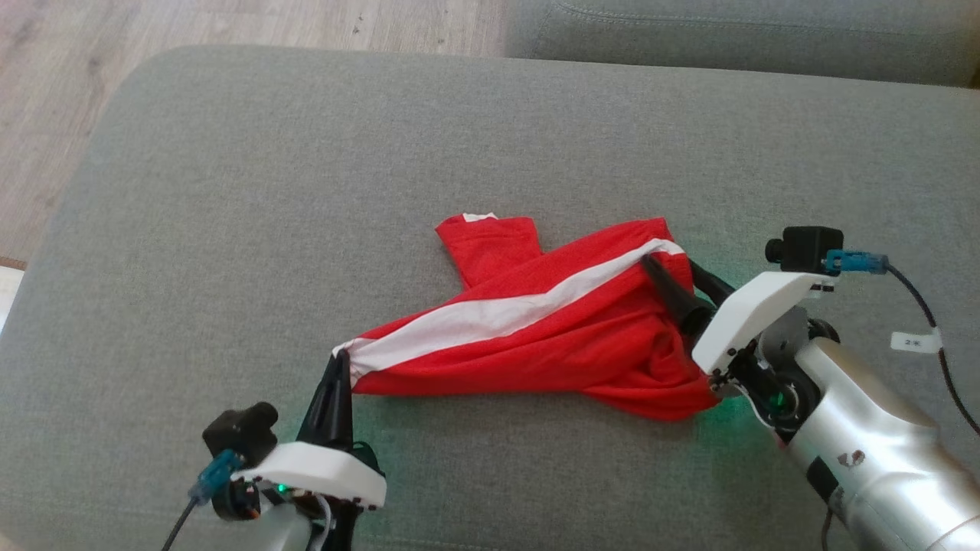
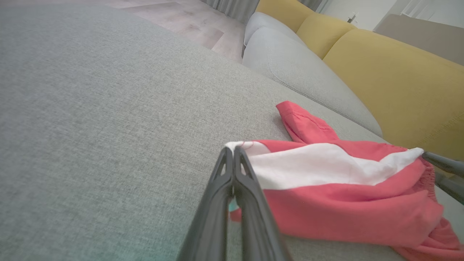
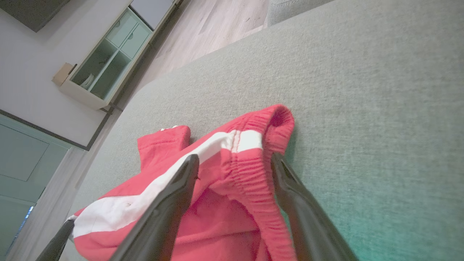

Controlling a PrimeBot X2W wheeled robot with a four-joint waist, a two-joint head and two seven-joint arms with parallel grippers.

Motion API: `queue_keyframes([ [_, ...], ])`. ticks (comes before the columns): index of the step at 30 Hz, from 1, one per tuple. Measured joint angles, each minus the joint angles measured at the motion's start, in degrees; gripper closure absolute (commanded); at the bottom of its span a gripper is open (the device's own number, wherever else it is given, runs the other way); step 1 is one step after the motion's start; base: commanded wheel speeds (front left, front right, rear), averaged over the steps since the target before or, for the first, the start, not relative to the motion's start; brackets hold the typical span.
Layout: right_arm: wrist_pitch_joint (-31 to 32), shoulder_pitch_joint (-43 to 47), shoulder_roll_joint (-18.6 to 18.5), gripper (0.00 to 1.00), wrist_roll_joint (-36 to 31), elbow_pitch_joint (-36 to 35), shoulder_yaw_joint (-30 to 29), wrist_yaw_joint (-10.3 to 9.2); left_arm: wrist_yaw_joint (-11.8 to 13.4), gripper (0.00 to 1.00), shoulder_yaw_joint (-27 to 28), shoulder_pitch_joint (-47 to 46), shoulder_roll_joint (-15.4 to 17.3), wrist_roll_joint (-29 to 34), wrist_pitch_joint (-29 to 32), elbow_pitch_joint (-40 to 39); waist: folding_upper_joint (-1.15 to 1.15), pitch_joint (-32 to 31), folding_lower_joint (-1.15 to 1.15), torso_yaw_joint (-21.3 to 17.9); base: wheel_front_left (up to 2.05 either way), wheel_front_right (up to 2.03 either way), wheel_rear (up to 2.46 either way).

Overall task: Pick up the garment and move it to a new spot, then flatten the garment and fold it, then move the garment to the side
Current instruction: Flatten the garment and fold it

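Nearest, my left gripper [image 1: 337, 371] is pinching shut on the near-left corner of the garment [image 1: 536, 344], which is lying across the grey cushion [image 1: 230, 191]. Farther right, my right gripper [image 1: 674, 268] is gaping wide around the waistband [image 3: 250, 174]. I judge it should be closing squarely there before stretching flat.

Red shorts [image 1: 536, 337], soft fabric, broad white stripe down the side, gathered elastic waistband. They lie crumpled on the grey sofa cushion [image 1: 230, 191], stretched roughly left to right. One leg end sticks out toward the far side, hem showing. The left end, a white-striped hem corner, is pulled to a point and pinched in the closed left pincer [image 1: 337, 367]. The waistband end on the right is bunched and sits between the wide-spread fingers of the right pincer [image 1: 670, 264].
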Motion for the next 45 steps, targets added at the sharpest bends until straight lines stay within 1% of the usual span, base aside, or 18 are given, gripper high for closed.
queue_keyframes([
  [5, -0.45, -0.07, -0.03, 0.00, 2.91, -0.35, 1.91, 0.00, -0.01, 1.00, -0.24, 0.00, -0.01, 0.00, 0.00, -0.07, 0.00, 0.44, 0.00, 0.31, 0.00, 0.00, 0.00],
  [11, -3.70, -1.66, -0.36, 0.00, 5.12, -1.04, 3.75, 0.00, -0.42, 1.00, -0.74, -0.01, -0.01, 0.00, 0.00, -0.08, 0.00, 0.88, 0.00, 0.80, 0.00, 0.00, 0.00],
  [17, -4.89, -3.58, -1.37, 0.00, 7.57, -0.85, 5.21, 0.00, -0.42, 1.00, -1.30, -0.02, 0.00, -0.35, 0.00, -0.05, 0.00, 1.37, 0.00, 1.22, 0.00, 0.00, 0.00],
  [22, -4.19, -3.90, -1.33, 0.00, 9.69, 0.12, 7.04, 0.00, -0.42, 1.00, -1.83, -0.20, -0.01, -0.58, 0.00, -0.02, 0.00, 1.81, 0.00, 1.71, 0.00, 0.00, 0.00],
  [28, -4.50, -5.42, -1.33, 0.00, 10.73, 2.44, 8.29, 0.00, -0.42, 1.00, -1.85, -0.81, -0.01, -0.59, 0.00, 0.01, 0.00, 1.96, 0.00, 2.12, 0.00, 0.00, 0.00],
  [33, -4.89, -5.69, -1.34, 0.00, 12.60, 2.05, 9.00, 0.00, -0.42, 1.00, -1.80, -0.81, -0.01, -0.59, 0.00, 0.00, 0.00, 1.87, 0.00, 2.03, 0.00, 0.00, 0.00],
  [41, -3.10, -5.69, -1.26, 0.00, 15.66, 2.55, 10.68, 0.00, -0.42, 1.00, -1.89, -0.82, -0.01, -1.15, 0.00, -0.04, 0.00, 2.03, 0.00, 2.27, 0.00, 0.00, 0.00],
  [45, -4.54, -5.70, -1.26, 0.00, 15.66, 1.65, 10.90, 0.00, -0.42, 1.00, -1.85, -0.82, -0.01, -1.14, 0.00, -0.04, 0.00, 2.04, 0.00, 2.34, 0.00, 0.00, 0.00],
])
